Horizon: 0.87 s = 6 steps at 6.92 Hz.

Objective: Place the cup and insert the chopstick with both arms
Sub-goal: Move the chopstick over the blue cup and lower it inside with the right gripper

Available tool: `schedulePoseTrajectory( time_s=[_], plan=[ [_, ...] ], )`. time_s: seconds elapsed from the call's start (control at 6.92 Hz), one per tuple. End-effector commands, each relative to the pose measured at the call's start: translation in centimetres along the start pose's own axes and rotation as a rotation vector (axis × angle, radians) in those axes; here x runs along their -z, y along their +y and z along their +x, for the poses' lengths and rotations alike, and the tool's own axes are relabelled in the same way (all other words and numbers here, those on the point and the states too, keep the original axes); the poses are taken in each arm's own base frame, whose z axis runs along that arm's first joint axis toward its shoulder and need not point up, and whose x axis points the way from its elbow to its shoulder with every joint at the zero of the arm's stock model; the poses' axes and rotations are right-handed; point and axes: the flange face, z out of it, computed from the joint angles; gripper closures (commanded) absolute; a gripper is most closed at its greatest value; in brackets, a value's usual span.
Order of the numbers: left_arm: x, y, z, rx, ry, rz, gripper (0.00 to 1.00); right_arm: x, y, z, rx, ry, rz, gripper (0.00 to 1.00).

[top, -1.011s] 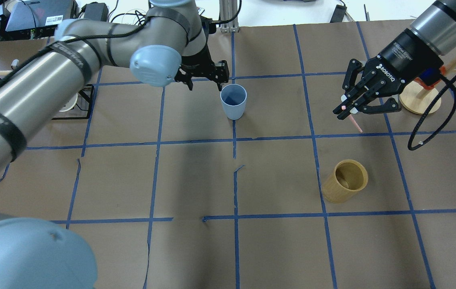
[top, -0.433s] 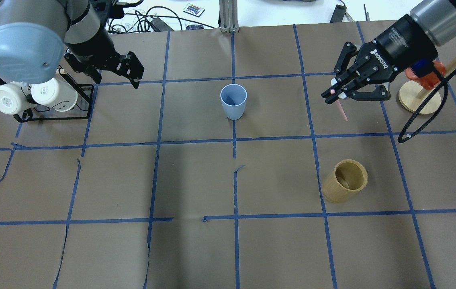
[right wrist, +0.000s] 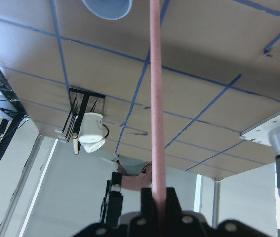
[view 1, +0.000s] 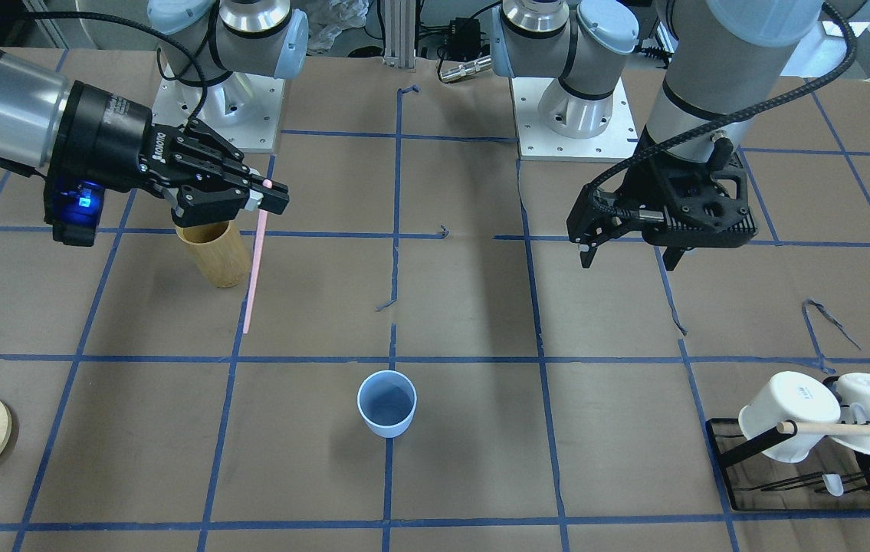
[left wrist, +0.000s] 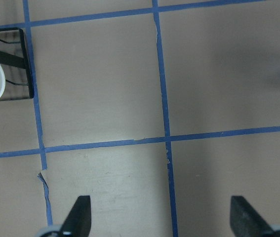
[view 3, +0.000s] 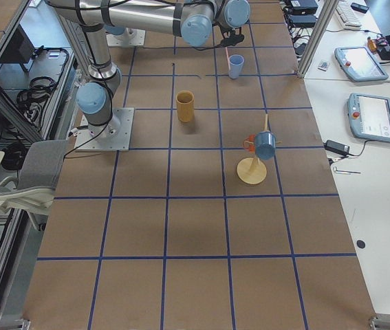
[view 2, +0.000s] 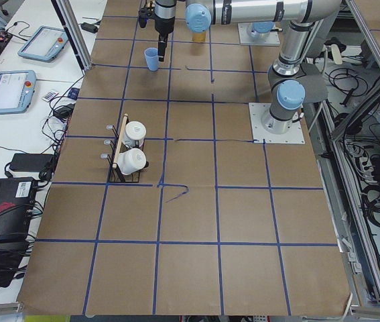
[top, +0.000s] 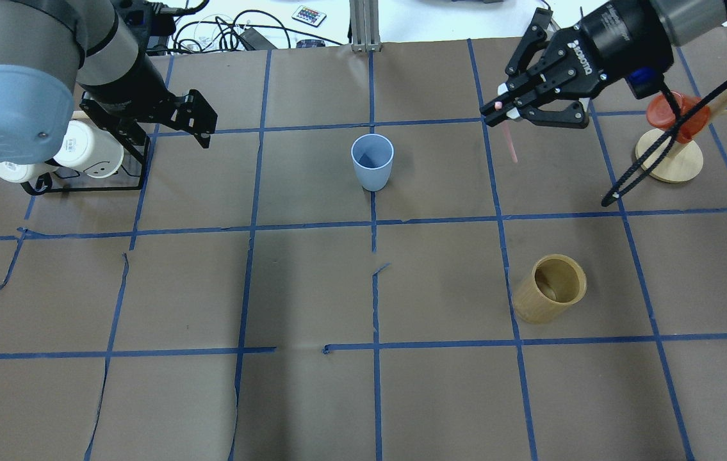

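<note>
The light-blue cup (top: 372, 162) stands upright and alone on the brown table, also seen in the front view (view 1: 386, 404) and at the top of the right wrist view (right wrist: 107, 7). My right gripper (top: 494, 112) is shut on the top of the pale-pink chopstick (top: 509, 139), which hangs nearly vertical above the table, right of the cup and apart from it (view 1: 254, 261). The stick fills the middle of the right wrist view (right wrist: 157, 98). My left gripper (top: 200, 131) is open and empty, far left of the cup beside the mug rack; its fingers (left wrist: 78, 217) frame bare table.
A tan bamboo cylinder (top: 552, 288) stands right of centre, nearer the robot. A black rack with white mugs (top: 81, 153) is at the far left. A round wooden stand (top: 669, 160) with a red piece is at the far right. Blue tape lines cross the table.
My left gripper has drawn away from the cup, leftward to the mug rack. My right gripper has carried the chopstick left and away from the robot, closer to the cup. The cup has not moved.
</note>
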Motion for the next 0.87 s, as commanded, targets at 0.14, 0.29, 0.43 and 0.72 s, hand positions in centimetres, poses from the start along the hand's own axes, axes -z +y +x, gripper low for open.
schedulePoseTrajectory(
  time_s=[0.14,0.29,0.43,0.72],
  plan=[
    [0.7,0.6,2.7,-0.044,0.001,-0.023,0.0,-6.7,-0.6,-5.8,-0.033,-0.11,-0.122,1.0],
    [1.1,1.0,2.6,-0.055,0.001,-0.016,0.0,-8.4,-1.9,-6.5,-0.054,-0.108,-0.193,1.0],
    [1.3,0.9,2.6,-0.078,0.001,-0.013,0.0,-9.4,-3.4,-6.9,-0.077,-0.102,-0.222,1.0],
    [1.2,1.0,2.2,-0.075,0.001,-0.017,0.0,-10.8,-5.7,-7.0,-0.125,-0.085,-0.241,1.0]
  ],
)
